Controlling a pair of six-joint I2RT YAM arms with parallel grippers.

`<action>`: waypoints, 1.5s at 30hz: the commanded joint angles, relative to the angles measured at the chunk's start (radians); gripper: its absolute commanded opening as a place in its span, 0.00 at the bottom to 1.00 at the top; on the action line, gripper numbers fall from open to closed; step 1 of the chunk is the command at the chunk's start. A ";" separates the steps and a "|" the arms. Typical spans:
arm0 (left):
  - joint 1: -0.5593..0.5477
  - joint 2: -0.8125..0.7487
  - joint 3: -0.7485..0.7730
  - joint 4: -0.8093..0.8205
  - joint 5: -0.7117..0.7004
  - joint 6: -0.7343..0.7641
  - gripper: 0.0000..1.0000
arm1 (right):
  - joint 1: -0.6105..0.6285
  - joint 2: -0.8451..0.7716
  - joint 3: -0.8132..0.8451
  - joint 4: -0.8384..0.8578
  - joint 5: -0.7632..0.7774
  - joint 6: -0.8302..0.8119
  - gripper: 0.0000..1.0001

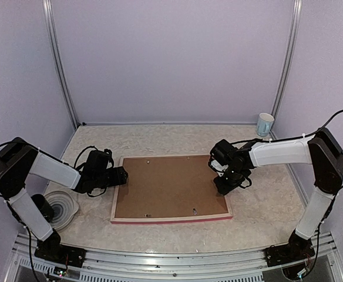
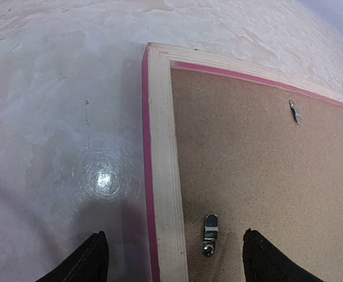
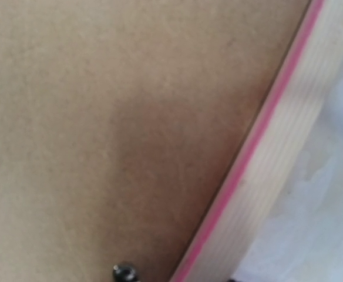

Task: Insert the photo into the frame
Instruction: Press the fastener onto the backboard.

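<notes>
With the frame (image 1: pixel 171 218) face down at picture centre and the photo unseen, the spread left hand (image 2: pixel 174 236) straddles its left rail, probably to work the clip (image 2: pixel 211 234); the right hand (image 1: pixel 225 187) is part open.

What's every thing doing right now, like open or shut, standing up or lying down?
frame, lying flat, back side up.
backing board, sitting inside the frame.
photo, not visible anywhere.
left gripper, open, one finger on each side of the frame's left rail.
right gripper, low over the frame's right edge; part open.
mug, standing upright.
</notes>
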 commanded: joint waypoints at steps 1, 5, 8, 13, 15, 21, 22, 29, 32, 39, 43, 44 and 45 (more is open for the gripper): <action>0.007 -0.008 -0.009 -0.015 0.015 -0.008 0.78 | -0.005 0.006 -0.018 -0.067 0.016 -0.013 0.38; 0.008 -0.005 -0.009 -0.015 0.016 -0.009 0.77 | -0.006 -0.001 -0.006 -0.082 0.045 -0.013 0.36; 0.010 -0.005 -0.010 -0.013 0.018 -0.010 0.77 | -0.006 -0.008 -0.001 -0.084 0.053 -0.014 0.35; 0.010 -0.003 -0.011 -0.012 0.022 -0.011 0.78 | -0.008 -0.001 -0.004 -0.073 0.055 -0.014 0.33; 0.011 -0.003 -0.011 -0.012 0.022 -0.013 0.78 | -0.009 0.005 -0.008 -0.066 0.058 -0.010 0.33; 0.011 -0.002 -0.011 -0.011 0.025 -0.012 0.77 | -0.008 0.007 -0.008 -0.052 0.056 -0.004 0.31; 0.011 -0.003 -0.011 -0.010 0.024 -0.012 0.78 | -0.008 0.005 -0.004 -0.049 0.059 -0.003 0.30; 0.011 -0.002 -0.011 -0.010 0.024 -0.012 0.78 | -0.008 0.025 0.011 -0.032 0.056 0.003 0.26; 0.013 -0.001 -0.011 -0.010 0.025 -0.012 0.78 | -0.007 0.028 0.010 -0.028 0.052 0.005 0.26; 0.013 0.000 -0.011 -0.010 0.024 -0.013 0.78 | -0.010 -0.031 0.043 -0.047 0.033 0.024 0.36; 0.013 0.000 -0.011 -0.010 0.026 -0.012 0.78 | -0.032 -0.093 0.067 -0.047 0.019 0.049 0.42; 0.013 -0.002 -0.011 -0.010 0.026 -0.012 0.77 | -0.037 -0.104 0.067 -0.042 0.016 0.056 0.43; 0.013 -0.003 -0.011 -0.010 0.025 -0.012 0.78 | -0.044 -0.111 0.063 -0.038 0.010 0.061 0.43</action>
